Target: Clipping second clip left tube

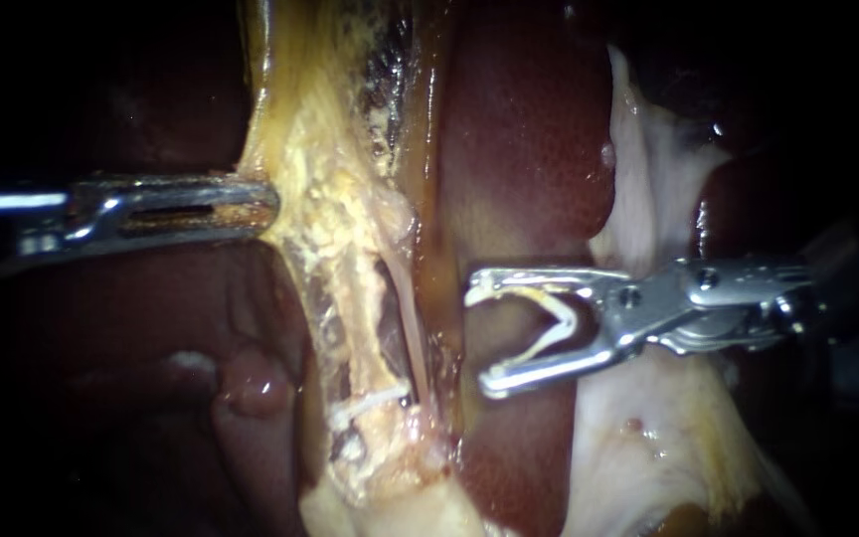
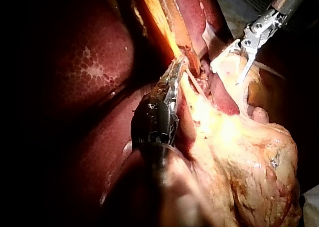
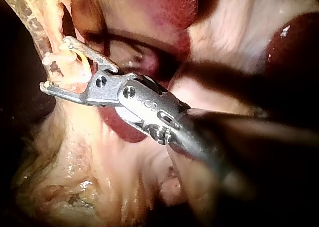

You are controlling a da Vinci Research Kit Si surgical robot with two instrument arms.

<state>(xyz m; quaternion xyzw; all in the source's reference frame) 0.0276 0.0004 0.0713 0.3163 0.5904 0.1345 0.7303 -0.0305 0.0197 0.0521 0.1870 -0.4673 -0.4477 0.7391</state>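
The left tube (image 1: pixel 355 298) is a yellow, fat-covered strand running down the middle of the endoscope view. A white clip (image 1: pixel 372 402) lies across its lower part. My left instrument (image 1: pixel 268 204) comes in level from the left, its jaws shut on the yellow tissue (image 1: pixel 295 169) at the tube's upper left edge. My right instrument (image 1: pixel 479 335) stands to the right of the tube, apart from it. Its jaws stand wide apart with an open white clip (image 1: pixel 561 318) seated between them, also seen as the loaded clip (image 3: pixel 82 70) in the right wrist view.
A thinner pale strand (image 1: pixel 408 328) runs just right of the left tube, a dark gap between them. Dark red liver (image 1: pixel 524 149) lies behind my right instrument's jaws. Pale membrane (image 1: pixel 648 199) spreads to the right. A bulky yellow fatty mass (image 2: pixel 249 162) lies beside my left instrument (image 2: pixel 177 70).
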